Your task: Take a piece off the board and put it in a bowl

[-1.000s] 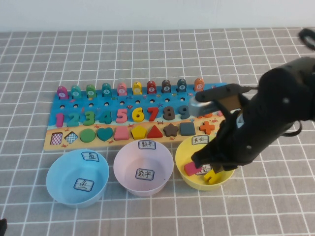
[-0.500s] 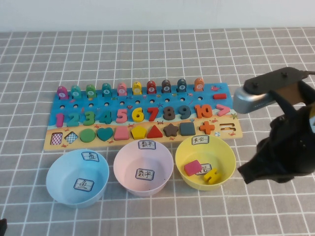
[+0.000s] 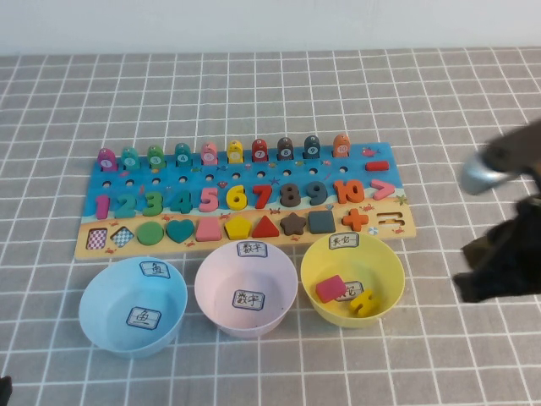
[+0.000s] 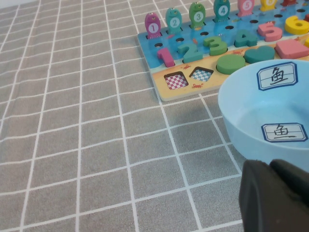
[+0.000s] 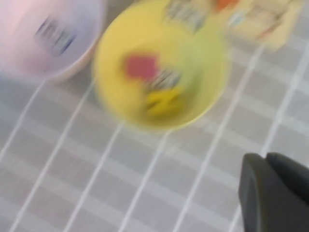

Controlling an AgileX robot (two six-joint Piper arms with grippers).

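yellow piece [image 3: 363,301] sits in the yellow bowl [image 3: 314,257] beside a pink block [image 3: 330,288], right gripper [image 3: 489,275] clenched empty at 3 o'clock of it, left gripper [image 4: 275,195] by the blue bowl [image 4: 241,116], cannot tell its state.

Bright, even light with soft shadows; the right wrist view is heavily motion-blurred, the others sharp.

You have a grey cloth with a white grid [image 3: 254,93] covering the table. On it, a round pink plastic bowl [image 3: 246,288] sits between its neighbours, with a round light blue plastic bowl [image 3: 133,304] beside it on the left. Both carry white labels with black characters on the rim and inside. A flat pink square block [image 3: 330,288] lies tilted just beside a white label.
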